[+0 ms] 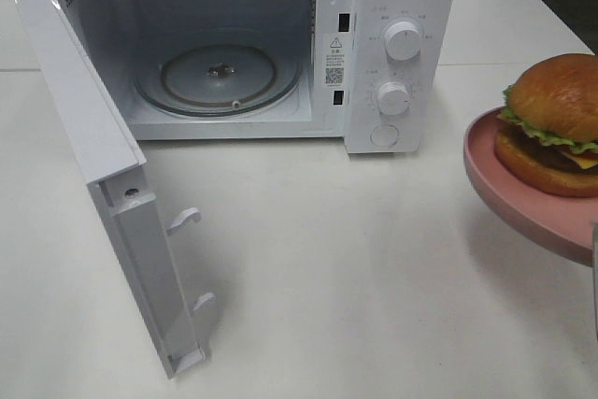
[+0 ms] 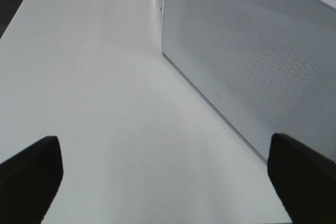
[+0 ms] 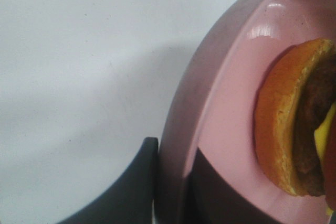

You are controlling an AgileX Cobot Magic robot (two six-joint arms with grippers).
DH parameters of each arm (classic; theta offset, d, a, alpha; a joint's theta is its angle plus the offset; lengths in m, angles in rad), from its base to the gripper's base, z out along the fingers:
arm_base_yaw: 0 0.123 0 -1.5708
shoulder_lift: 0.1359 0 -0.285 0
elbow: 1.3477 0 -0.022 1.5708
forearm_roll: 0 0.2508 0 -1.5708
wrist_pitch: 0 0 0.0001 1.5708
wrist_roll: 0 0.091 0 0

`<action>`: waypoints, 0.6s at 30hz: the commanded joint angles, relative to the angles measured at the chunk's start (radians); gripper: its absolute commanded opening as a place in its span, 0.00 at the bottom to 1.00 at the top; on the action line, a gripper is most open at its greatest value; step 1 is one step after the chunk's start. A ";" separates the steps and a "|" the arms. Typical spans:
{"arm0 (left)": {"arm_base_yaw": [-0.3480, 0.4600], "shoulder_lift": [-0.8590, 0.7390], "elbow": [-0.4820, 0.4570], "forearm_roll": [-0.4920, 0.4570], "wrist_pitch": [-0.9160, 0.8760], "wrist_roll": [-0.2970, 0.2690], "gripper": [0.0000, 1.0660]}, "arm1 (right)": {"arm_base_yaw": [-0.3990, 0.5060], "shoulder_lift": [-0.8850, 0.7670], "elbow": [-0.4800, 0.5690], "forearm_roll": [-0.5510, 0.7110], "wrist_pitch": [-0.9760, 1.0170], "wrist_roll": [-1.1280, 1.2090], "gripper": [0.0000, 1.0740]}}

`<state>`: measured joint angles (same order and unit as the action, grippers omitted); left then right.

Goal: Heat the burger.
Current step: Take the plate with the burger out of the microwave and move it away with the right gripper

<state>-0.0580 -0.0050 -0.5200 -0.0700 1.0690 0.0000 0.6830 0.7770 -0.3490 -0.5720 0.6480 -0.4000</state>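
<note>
The burger [image 1: 558, 119], with a golden-brown bun, green lettuce and yellow cheese, sits on a pink plate [image 1: 523, 203] held above the table at the far right. In the right wrist view my right gripper [image 3: 173, 153] is shut on the plate's rim [image 3: 210, 93], one finger [image 3: 131, 182] under it and one inside, with the burger [image 3: 283, 129] close by. The white microwave [image 1: 392, 44] stands at the back with its door [image 1: 103, 175] swung wide to the left and its glass turntable [image 1: 220, 77] bare. My left gripper [image 2: 168, 166] is open and holds nothing, beside the door's outer face [image 2: 252, 51].
The open door juts toward the front left, with latch hooks [image 1: 187, 219] on its inner edge. Two knobs [image 1: 402, 39] sit on the microwave's right panel. White tabletop [image 1: 355, 277] lies between the microwave's opening and the plate.
</note>
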 commanded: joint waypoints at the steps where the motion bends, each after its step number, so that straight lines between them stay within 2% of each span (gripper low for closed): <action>1: 0.003 -0.006 0.004 0.001 -0.002 0.000 0.92 | -0.005 -0.008 -0.008 -0.117 0.037 0.161 0.00; 12: 0.003 -0.006 0.004 0.001 -0.002 0.000 0.92 | -0.005 0.017 -0.008 -0.203 0.143 0.389 0.00; 18: 0.003 -0.006 0.004 0.001 -0.002 0.000 0.92 | -0.005 0.157 -0.014 -0.269 0.167 0.552 0.00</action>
<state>-0.0580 -0.0050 -0.5200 -0.0700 1.0690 0.0000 0.6830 0.9330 -0.3520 -0.7560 0.8240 0.1320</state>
